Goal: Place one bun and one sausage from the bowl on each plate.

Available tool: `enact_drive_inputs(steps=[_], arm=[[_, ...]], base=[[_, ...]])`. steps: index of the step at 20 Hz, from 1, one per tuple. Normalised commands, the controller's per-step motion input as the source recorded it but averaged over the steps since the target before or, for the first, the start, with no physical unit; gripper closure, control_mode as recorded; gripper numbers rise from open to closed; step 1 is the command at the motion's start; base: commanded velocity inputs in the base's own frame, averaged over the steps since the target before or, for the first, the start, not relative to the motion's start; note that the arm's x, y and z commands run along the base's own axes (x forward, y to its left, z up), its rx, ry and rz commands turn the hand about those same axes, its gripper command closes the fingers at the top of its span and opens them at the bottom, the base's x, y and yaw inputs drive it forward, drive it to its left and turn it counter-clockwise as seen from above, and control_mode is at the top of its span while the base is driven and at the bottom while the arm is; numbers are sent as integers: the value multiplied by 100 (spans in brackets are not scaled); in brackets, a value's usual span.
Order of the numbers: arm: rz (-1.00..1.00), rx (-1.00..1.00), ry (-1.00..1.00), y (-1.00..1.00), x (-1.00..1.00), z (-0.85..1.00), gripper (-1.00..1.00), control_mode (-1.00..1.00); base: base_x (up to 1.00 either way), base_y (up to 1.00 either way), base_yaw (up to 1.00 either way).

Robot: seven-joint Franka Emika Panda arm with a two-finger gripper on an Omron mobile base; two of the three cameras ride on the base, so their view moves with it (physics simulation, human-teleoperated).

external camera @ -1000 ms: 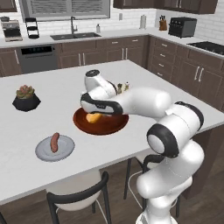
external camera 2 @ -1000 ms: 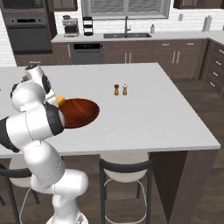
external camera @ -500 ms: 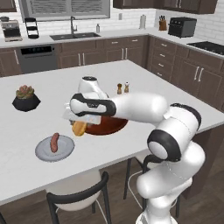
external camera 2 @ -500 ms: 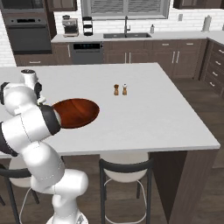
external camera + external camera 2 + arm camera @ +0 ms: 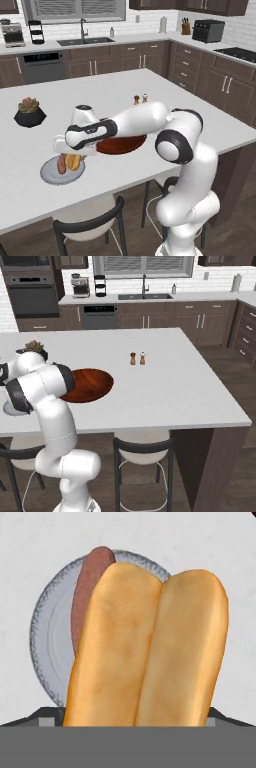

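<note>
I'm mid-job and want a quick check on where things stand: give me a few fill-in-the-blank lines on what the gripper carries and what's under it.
1. The gripper holds a ____ between its fingers.
2. It hangs over the light grey plate, where a ____ already lies.
3. The wooden bowl sits on the counter beside the plate, and the pepper and salt shakers stand ____ it.

Missing words: bun; sausage; beyond
</note>
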Motion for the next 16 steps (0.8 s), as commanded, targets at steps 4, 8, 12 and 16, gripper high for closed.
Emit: enact_drive_inputs(steps=[4, 8, 12, 16], arm=[[0, -7, 13, 33, 63, -42, -100, -100], [1, -4, 3, -3, 29, -39, -100, -100], [1, 0, 0, 0, 0, 0, -100, -100], [0, 0, 0, 0, 0, 0, -100, -100]], base=[[0, 0, 0], [0, 0, 0], [0, 0, 0], [0, 0, 0]])
